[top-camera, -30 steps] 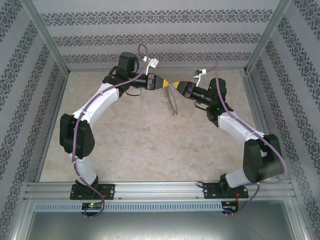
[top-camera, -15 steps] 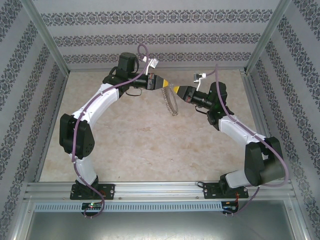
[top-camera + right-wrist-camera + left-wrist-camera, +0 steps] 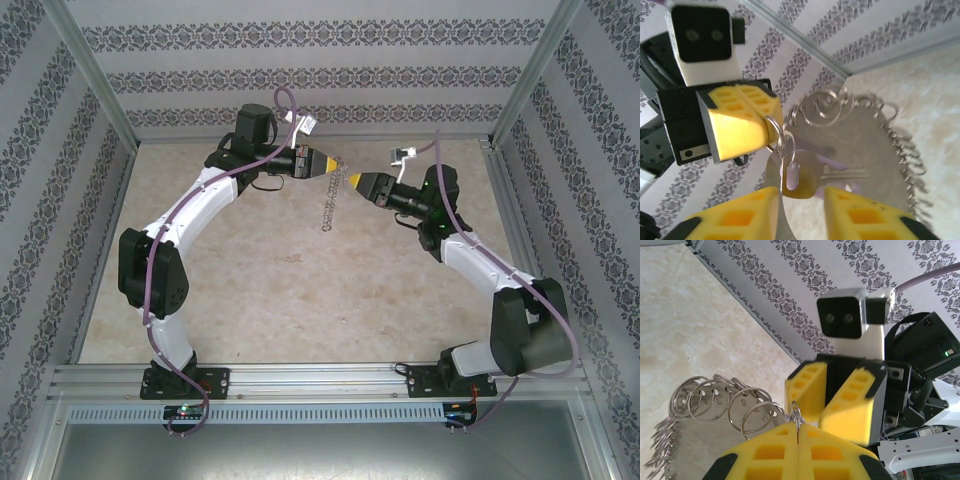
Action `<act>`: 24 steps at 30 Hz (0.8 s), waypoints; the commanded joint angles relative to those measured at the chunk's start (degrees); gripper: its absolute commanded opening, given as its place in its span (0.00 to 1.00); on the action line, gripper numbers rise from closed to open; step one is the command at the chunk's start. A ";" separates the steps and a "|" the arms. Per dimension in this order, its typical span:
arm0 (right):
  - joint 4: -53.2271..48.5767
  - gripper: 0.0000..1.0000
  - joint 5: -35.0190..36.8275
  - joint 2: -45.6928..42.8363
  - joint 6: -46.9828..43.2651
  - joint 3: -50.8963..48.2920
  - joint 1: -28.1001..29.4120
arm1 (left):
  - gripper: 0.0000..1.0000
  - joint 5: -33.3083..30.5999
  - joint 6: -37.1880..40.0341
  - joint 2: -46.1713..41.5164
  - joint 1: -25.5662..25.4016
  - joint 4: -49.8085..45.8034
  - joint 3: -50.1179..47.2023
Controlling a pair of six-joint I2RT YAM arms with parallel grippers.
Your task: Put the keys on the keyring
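My left gripper (image 3: 326, 165) is shut on a small split ring (image 3: 796, 416) at the top of the keyring (image 3: 328, 206), which hangs below it like a chain of rings. In the left wrist view a numbered metal plate with rings (image 3: 715, 400) along its edge spreads out to the left of my shut fingers (image 3: 765, 452). A single key (image 3: 807, 176) with a slotted head dangles from that ring. It hangs between the open fingers of my right gripper (image 3: 800, 202), touching neither. My right gripper (image 3: 352, 180) sits just right of the left one.
The beige table (image 3: 250, 280) is walled in by patterned panels (image 3: 320, 75) at the back and both sides, with a metal rail (image 3: 320, 380) along the near edge. The two arms meet at the back centre.
My right gripper has opened, let go and drawn back a little. The keyring has swung left and now hangs straight down from my left gripper.
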 commanded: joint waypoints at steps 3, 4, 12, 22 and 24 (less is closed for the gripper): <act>1.57 0.39 -2.50 -1.88 -1.84 1.51 -1.22 | 0.00 2.33 0.01 -2.55 0.67 2.50 -0.47; 1.74 0.40 -3.38 -1.60 -2.23 2.09 -1.08 | 0.00 2.60 0.17 -2.46 0.72 2.49 -0.41; 1.94 0.42 -6.12 2.21 -3.68 6.51 0.37 | 0.00 3.83 0.63 -2.55 0.68 2.31 -0.31; 2.73 0.41 -7.01 5.39 -3.49 8.05 0.46 | 0.00 4.47 1.09 -2.99 0.64 1.95 -0.31; 2.87 0.38 -7.29 5.72 -3.42 8.19 0.58 | 0.00 4.47 1.13 -2.99 0.63 1.85 -0.31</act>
